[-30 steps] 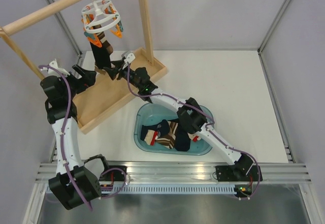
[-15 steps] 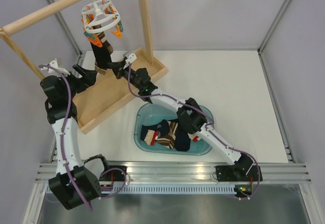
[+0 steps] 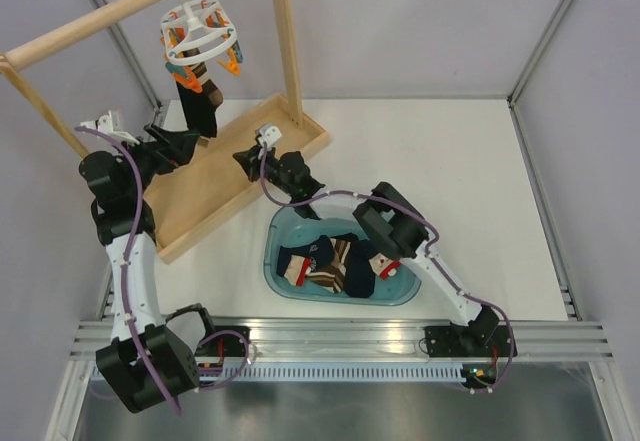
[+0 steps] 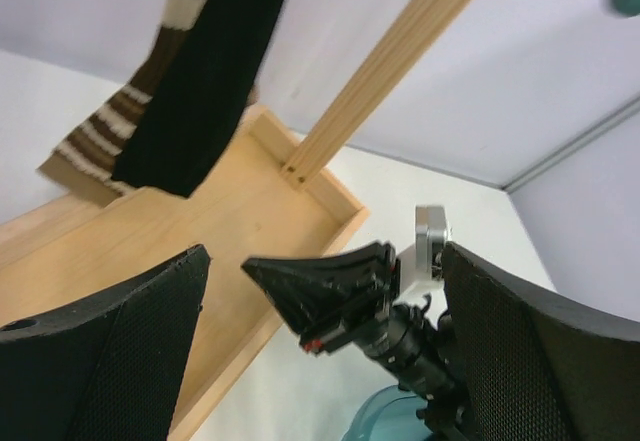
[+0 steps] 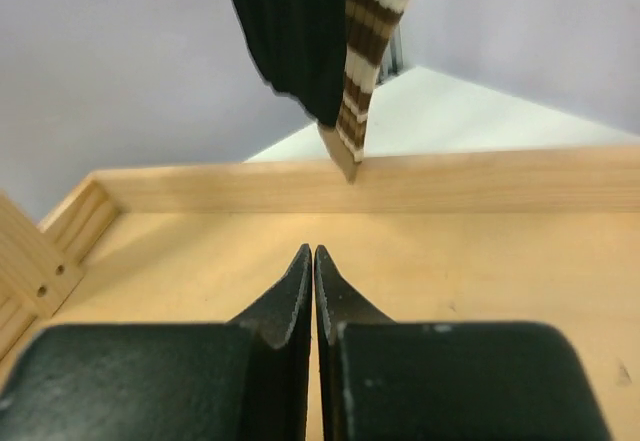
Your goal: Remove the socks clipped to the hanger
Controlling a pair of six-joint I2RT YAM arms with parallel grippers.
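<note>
The white ring hanger (image 3: 200,33) with orange and teal clips hangs from the wooden pole (image 3: 100,23). Two socks stay clipped to it: a black one (image 3: 201,111) (image 4: 215,81) (image 5: 290,31) and a brown-striped one (image 4: 115,131) (image 5: 378,21). My left gripper (image 3: 192,139) (image 4: 322,261) is open, just left of and below the sock tips, holding nothing. My right gripper (image 3: 242,157) (image 5: 314,253) is shut with nothing between its fingers, low over the wooden base, a short way right of the socks. It also shows in the left wrist view, right gripper (image 4: 290,276).
The rack's wooden tray base (image 3: 220,186) and upright post (image 3: 285,41) surround both grippers. A teal basin (image 3: 400,226) near the front holds several loose socks (image 3: 330,266). Metal frame posts and grey walls border the white table.
My right gripper shut near the sock tips, then pulled back right and nearer with nothing in it. The left gripper lifted slightly toward the socks. Both socks still hang.
</note>
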